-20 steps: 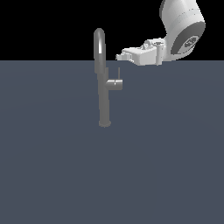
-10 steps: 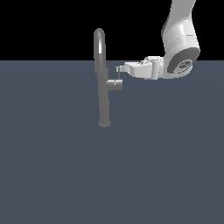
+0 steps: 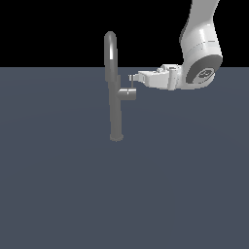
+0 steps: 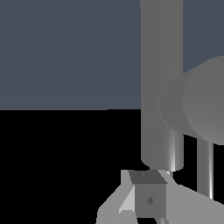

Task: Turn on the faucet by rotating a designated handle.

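Note:
The faucet (image 3: 115, 112) stands upright on the dark floor, and its gooseneck spout (image 3: 111, 41) arches overhead. The handle (image 3: 129, 93) is a short stub jutting from the column toward the exterior view's right, with a thin rod lever (image 3: 131, 82) rising from it. My gripper (image 3: 133, 78) reaches in from the exterior view's right, fingertips at the top of the lever. Whether they touch it is unclear. In the wrist view the column (image 4: 161, 65) and handle (image 4: 197, 105) loom close. The rod lever (image 4: 204, 170) runs beside my fingers (image 4: 148, 199), which look shut with nothing between them.
A flat dark grey floor (image 3: 63, 194) spreads all around the faucet base (image 3: 115, 138). My white arm (image 3: 200, 58) comes down from the upper part of the exterior view's right. Nothing else stands nearby.
My gripper has come down and moved toward the exterior view's left, from above the handle to the lever's top. The faucet and handle look unchanged.

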Tool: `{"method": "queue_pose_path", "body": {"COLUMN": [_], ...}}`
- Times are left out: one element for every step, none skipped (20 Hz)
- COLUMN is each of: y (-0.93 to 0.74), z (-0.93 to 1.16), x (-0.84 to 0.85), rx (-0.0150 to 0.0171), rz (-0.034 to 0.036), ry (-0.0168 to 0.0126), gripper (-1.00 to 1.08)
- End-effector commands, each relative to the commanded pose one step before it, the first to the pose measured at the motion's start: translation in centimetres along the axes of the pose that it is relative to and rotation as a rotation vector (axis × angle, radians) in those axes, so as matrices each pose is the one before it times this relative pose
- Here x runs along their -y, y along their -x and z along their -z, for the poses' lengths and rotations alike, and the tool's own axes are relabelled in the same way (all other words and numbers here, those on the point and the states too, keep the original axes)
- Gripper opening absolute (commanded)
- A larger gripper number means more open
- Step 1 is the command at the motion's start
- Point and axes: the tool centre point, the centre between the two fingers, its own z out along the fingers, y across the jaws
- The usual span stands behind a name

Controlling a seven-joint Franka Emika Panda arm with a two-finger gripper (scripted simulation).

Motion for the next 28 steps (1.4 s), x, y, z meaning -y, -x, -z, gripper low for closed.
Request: {"method": "queue_pose_path", "body": {"y": [0.252, 0.098, 0.1, 0.14, 0.102, 0.103, 0.104, 0.106, 0.0, -0.219, 0.005, 0.005, 0.016, 0.005, 0.005, 0.016, 0.006, 0.013, 0.006, 0.006, 0.013, 0.006, 0.0, 0.169, -0.164, -0.165, -0.153, -0.177], "z": [-0.006, -0.009, -0.009, 0.029, -0.009, -0.009, -0.009, -0.008, 0.0, 0.024, 0.007, 0.007, -0.021, 0.008, 0.008, -0.02, 0.008, -0.012, 0.009, 0.009, -0.012, 0.01, 0.0, -0.007, -0.002, -0.002, 0.006, -0.007], "x": [-0.497, -0.229, -0.231, -0.252, -0.236, -0.238, -0.241, -0.243, 0.0, 0.305, -0.266, -0.269, -0.274, -0.274, -0.276, -0.281, -0.281, -0.285, -0.287, -0.289, -0.293, -0.294, 0.0, 0.623, -0.321, -0.325, -0.334, -0.327], "rx": [-0.00029, 0.0, 0.0, 0.00063, 0.0, 0.0, 0.0, 0.0, 0.0, -0.00101, 0.0, 0.0, 0.00032, 0.0, 0.0, 0.0003, 0.0, 0.0002, 0.0, 0.0, 0.00019, 0.0, 0.0, -0.0036, 0.00037, 0.00037, 0.00026, 0.00045], "rz": [0.00062, 0.0, 0.0, 0.00067, 0.0, 0.0, 0.0, 0.0, 0.0, -0.00049, 0.0, 0.0, 0.00019, 0.0, 0.0, 0.00019, 0.0, 0.00013, 0.0, 0.0, 0.00013, 0.0, 0.0, 0.00786, -0.00069, -0.00069, -0.00049, -0.00085], "ry": [-0.00021, 0.0, 0.0, -0.00034, 0.0, 0.0, 0.0, 0.0, 0.0, -0.00279, 0.0, 0.0, 0.00058, 0.0, 0.0, 0.00059, 0.0, 0.00042, 0.0, 0.0, 0.00043, 0.0, 0.0, -0.0057, 0.00058, 0.00058, 0.00041, 0.00071], "gripper": [-1.0, -1.0, -1.0, -1.0, -1.0, -1.0, -1.0, -1.0, -1.0, -1.0, -1.0, -1.0, -1.0, -1.0, -1.0, -1.0, -1.0, -1.0, -1.0, -1.0, -1.0, -1.0, -1.0, -1.0, -1.0, -1.0, -1.0, -1.0]}}
